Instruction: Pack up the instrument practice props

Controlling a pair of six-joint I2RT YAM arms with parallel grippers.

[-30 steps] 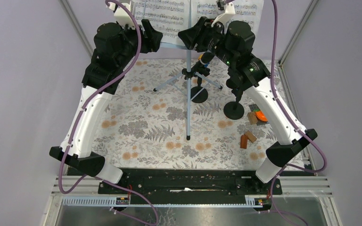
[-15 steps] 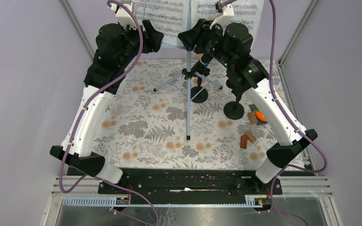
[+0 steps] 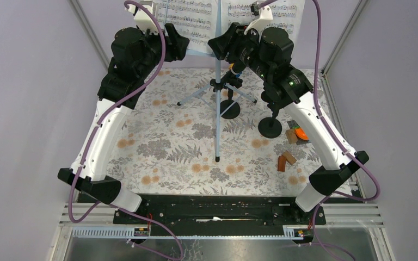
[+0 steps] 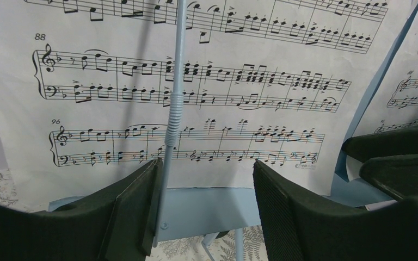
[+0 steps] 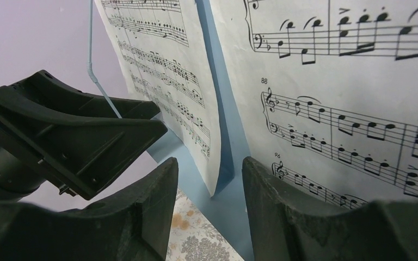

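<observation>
The light-blue music desk (image 3: pixel 198 53) stands on its thin tripod (image 3: pixel 217 114) at the far centre and holds two white sheet-music pages (image 3: pixel 188 19) (image 3: pixel 264 13). My left gripper (image 3: pixel 180 45) is open in front of the left page (image 4: pixel 196 98), its jaws astride the page's lower edge and the desk lip (image 4: pixel 212 204); a blue wire page retainer (image 4: pixel 173 109) runs beside its left finger (image 4: pixel 133 212). My right gripper (image 3: pixel 214 45) is open at the desk's centre fold (image 5: pixel 229 157), between the two pages (image 5: pixel 163 70) (image 5: pixel 354 98). A black microphone (image 3: pixel 237 67) sits in its holder behind the tripod.
Two round black holder bases (image 3: pixel 229 109) (image 3: pixel 270 127) stand on the floral mat (image 3: pixel 163 147). Small toy blocks (image 3: pixel 287 160) and an orange piece (image 3: pixel 301 133) lie at the right. Pale lavender walls close in on both sides. The grippers are close together at the desk.
My right gripper has barely moved at the desk's centre. My left gripper has barely moved at the left page. Both stay open.
</observation>
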